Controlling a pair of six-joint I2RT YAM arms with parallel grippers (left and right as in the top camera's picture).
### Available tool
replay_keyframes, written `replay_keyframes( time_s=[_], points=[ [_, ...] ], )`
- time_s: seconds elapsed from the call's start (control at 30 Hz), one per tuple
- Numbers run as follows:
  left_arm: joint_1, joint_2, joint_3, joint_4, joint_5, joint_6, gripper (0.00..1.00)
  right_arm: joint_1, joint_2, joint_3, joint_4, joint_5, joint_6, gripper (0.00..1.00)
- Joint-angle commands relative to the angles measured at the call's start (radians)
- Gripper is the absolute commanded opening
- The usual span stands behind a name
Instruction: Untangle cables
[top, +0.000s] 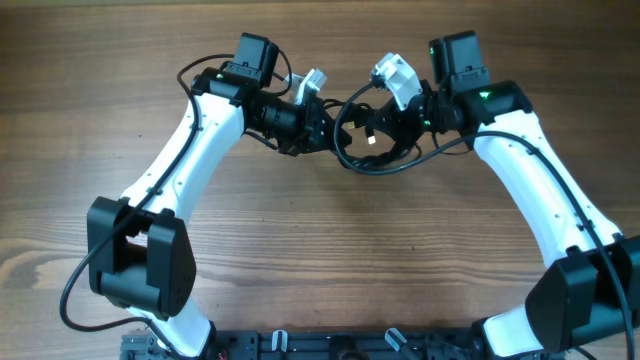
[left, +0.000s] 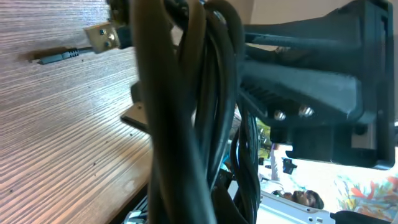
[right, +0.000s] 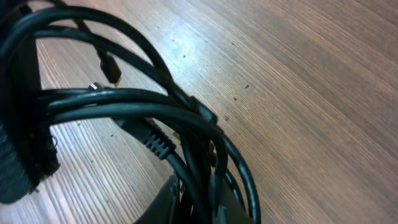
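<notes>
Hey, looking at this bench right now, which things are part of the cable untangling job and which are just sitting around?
Part of the job:
cables, bunched between the two tools
left tool
right tool

Just there:
wooden table
black rail by the arm bases

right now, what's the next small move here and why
Probably ease the right gripper slowly away from the left gripper: the cables are bunched between them in one looped bundle, strands crossing, so a gentle pull should show which loop binds.
</notes>
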Motion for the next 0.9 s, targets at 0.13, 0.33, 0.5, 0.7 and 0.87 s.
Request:
replay_keyframes(
  time_s=[0.13, 0.33, 0.5, 0.7, 0.87],
  points=[
    [0.0, 0.0, 0.003, 0.006, 0.023, 0.032, 0.04, -0.005, -0.015, 0.016, 0.041, -0.023, 0.2, 0.04],
    [0.0, 0.0, 0.003, 0.006, -0.219, 0.031, 0.04, -0.08, -0.114, 0.027, 0.026, -0.196, 0.256, 0.04],
    [0.0, 0.0, 0.003, 0.008, -0.401, 0.032, 0.04, -0.178, -0.139, 0.026, -0.032, -0.359, 0.254, 0.04],
    [0.0, 0.0, 0.003, 0.035, -0.47, 0.032, 0.04, -0.226, -0.138, 0.026, -0.054, -0.415, 0.253, 0.04],
    [-0.001, 0.0, 0.003, 0.095, -0.403, 0.087, 0.04, -0.204, -0.135, 0.026, -0.049, -0.391, 0.349, 0.25]
  ],
)
